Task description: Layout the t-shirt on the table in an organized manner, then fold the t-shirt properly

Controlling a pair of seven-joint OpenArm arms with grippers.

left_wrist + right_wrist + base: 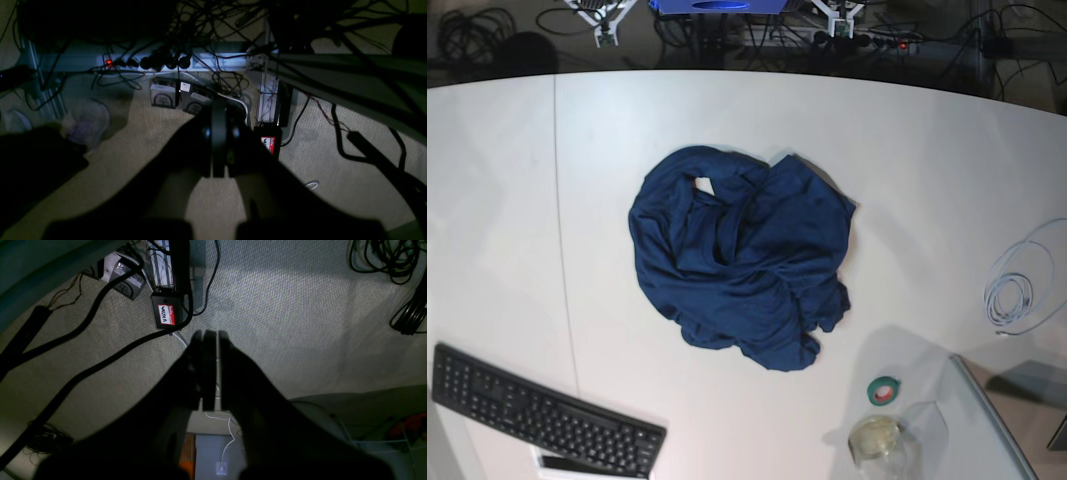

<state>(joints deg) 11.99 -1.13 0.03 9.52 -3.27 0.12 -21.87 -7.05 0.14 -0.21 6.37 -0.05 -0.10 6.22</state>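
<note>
Left claw [218,146]: jaws pressed together, nothing between them. It hangs over the carpeted floor [143,150], low beside the tabletop and not above it. Right claw [208,370]: jaws also together and empty, over the same floor.

Only the ends of both arms appear in the base view. The t-shirt [742,265] lies there untouched, a crumpled navy heap near the middle of the tabletop [927,150], sleeves and hem buried in folds. No part of it is laid out yet.

Risks, as I judge them:
- Both claws must rise past the tabletop edge. A cable bundle [300,23] hangs at 1 o'clock of my left claw and a thick black hose [83,320] runs at 9 to 10 o'clock of my right; either could snag on the way up
- The heap gives no clear corner, so a blind pinch may take several layers and drag the whole mass instead of spreading it
- Sweeping cloth toward 5 o'clock could strike the tape roll [885,390] or the glass jar [875,437]; toward 7 o'clock, the keyboard [537,410]. A coiled white cable [1017,295] lies at 3 o'clock

Writing: a red-and-white "hello" name sticker [165,314] on a black box, handwritten "WALTER". The same sticker shows edge-on in the left wrist view, unreadable there. Grey boxes at 11 o'clock of my left claw carry print too small to read
</note>
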